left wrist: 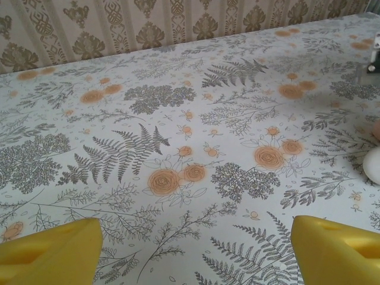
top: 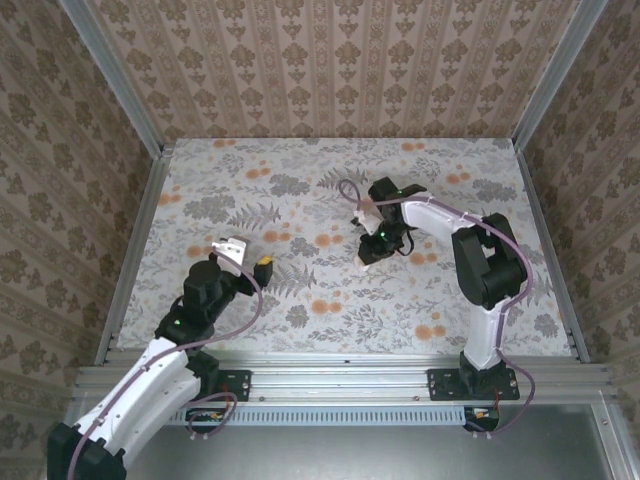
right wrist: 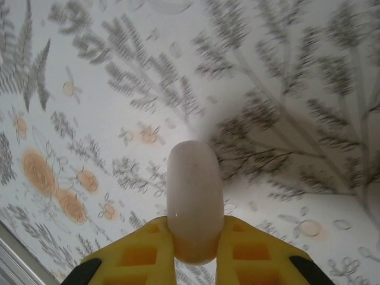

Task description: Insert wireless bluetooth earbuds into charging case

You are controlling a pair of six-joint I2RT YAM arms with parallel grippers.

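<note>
Right gripper (right wrist: 196,228): the yellow jaws are clamped on a smooth, pale pinkish-white, rounded plastic piece (right wrist: 195,190). It is gripped edge-on across its flat faces and held close over the flower-printed grey table cover (top: 300,190), right of centre. By its outline I judge it a round, flat disc, held on edge over the bare cover. Left gripper (left wrist: 196,252): the yellow fingers are spread wide and empty, well above the left-middle of the cover, apparently waiting.
</note>
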